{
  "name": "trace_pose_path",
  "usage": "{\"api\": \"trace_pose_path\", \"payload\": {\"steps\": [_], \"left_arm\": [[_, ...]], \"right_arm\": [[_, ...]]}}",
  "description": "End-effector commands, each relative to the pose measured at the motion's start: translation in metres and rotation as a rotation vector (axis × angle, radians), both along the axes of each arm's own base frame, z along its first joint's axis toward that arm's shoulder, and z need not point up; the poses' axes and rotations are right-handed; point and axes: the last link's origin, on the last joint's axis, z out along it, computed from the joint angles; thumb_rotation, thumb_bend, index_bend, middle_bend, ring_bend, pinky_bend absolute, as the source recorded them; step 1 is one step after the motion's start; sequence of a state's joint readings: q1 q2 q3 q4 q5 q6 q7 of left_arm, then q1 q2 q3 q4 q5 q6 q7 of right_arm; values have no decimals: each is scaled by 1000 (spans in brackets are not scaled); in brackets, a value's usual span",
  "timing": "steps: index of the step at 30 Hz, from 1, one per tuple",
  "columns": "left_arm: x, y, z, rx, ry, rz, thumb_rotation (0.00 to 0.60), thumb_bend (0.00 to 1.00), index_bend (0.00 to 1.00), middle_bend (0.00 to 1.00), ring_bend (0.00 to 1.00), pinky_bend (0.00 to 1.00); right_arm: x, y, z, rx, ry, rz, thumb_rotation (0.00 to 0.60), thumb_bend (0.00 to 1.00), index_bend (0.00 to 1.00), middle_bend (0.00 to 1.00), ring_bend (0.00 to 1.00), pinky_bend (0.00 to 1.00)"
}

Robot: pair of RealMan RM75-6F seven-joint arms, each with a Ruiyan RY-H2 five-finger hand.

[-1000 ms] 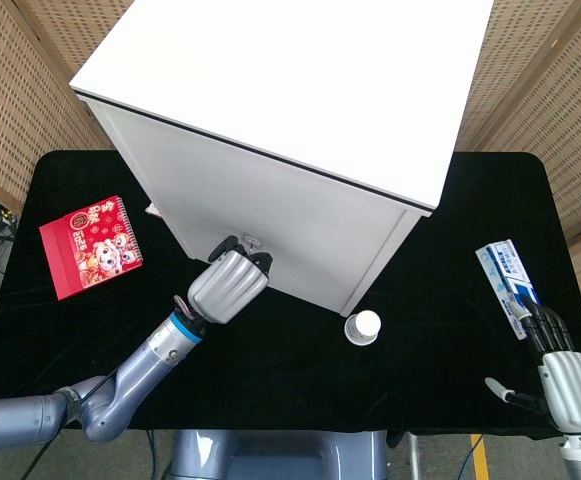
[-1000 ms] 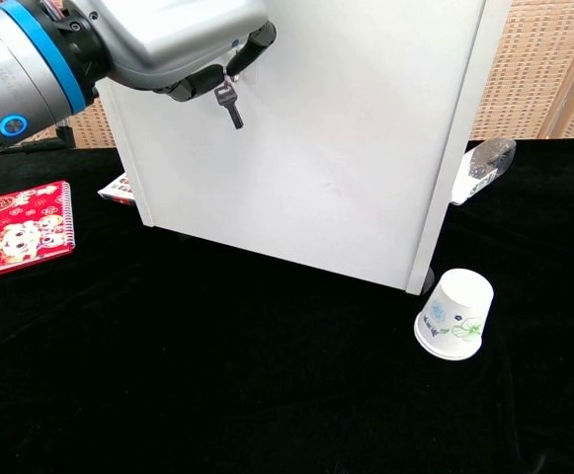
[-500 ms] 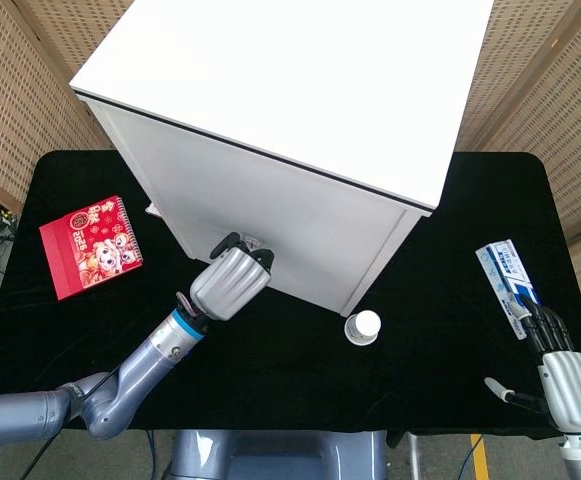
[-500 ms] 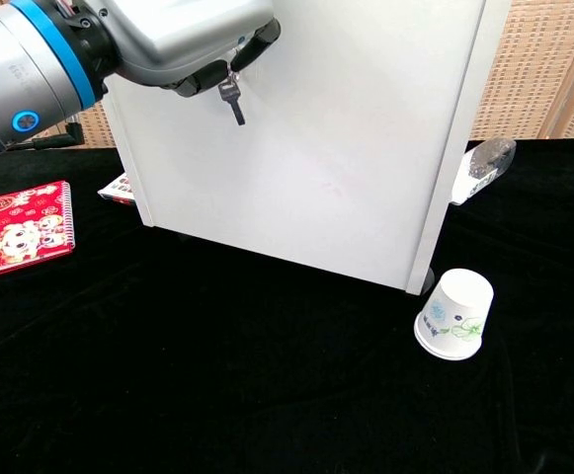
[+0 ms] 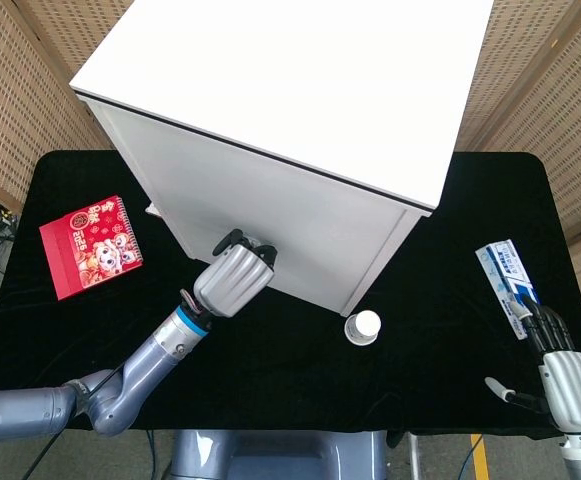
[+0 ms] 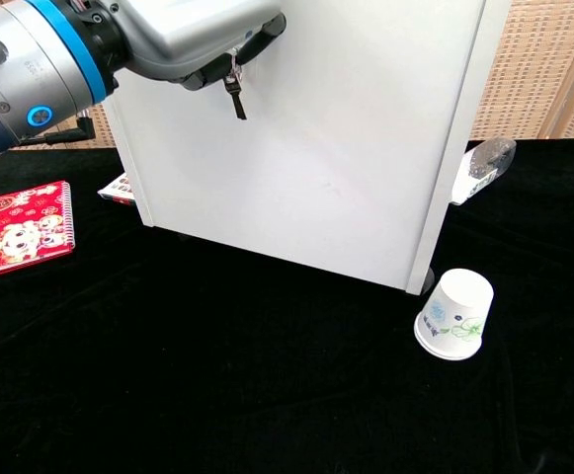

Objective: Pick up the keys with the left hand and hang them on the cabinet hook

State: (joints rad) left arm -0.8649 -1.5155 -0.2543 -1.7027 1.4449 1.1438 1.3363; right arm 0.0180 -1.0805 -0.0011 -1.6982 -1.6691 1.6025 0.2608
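the white cabinet (image 5: 280, 120) fills the middle of the black tabletop (image 6: 267, 395), and our left hand (image 5: 232, 280) is pressed up close to its near face, fingers curled around the keys (image 6: 236, 91), which dangle just in front of the panel. over the last second we have carried the hand a little right, so the keys now hang nearer where the hook should be; the hook itself is hidden behind our fingers. hanging looks imminent, not confirmed. our right hand (image 5: 568, 375) rests at the near right with fingers apart, holding nothing. an upturned paper cup (image 6: 453, 314) sits by the cabinet corner.
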Motion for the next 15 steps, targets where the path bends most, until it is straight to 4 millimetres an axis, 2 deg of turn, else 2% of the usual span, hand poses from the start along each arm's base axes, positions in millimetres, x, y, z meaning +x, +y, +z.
{"api": "trace_pose_path", "payload": {"steps": [1, 9, 15], "left_arm": [[1, 0, 1, 1, -4, -2, 600, 450, 592, 947, 877, 791], [3, -5, -2, -8, -1, -22, 600, 429, 590, 946, 876, 791], [4, -6, -4, -8, 2, -23, 600, 376, 590, 946, 877, 791]], "right_arm": [[0, 0, 0, 1, 1, 1, 600, 105, 0, 0, 0, 0], [1, 1, 0, 0, 1, 3, 600, 105, 0, 0, 0, 0], [1, 1, 0, -2, -2, 4, 600, 105, 0, 0, 0, 0]]}}
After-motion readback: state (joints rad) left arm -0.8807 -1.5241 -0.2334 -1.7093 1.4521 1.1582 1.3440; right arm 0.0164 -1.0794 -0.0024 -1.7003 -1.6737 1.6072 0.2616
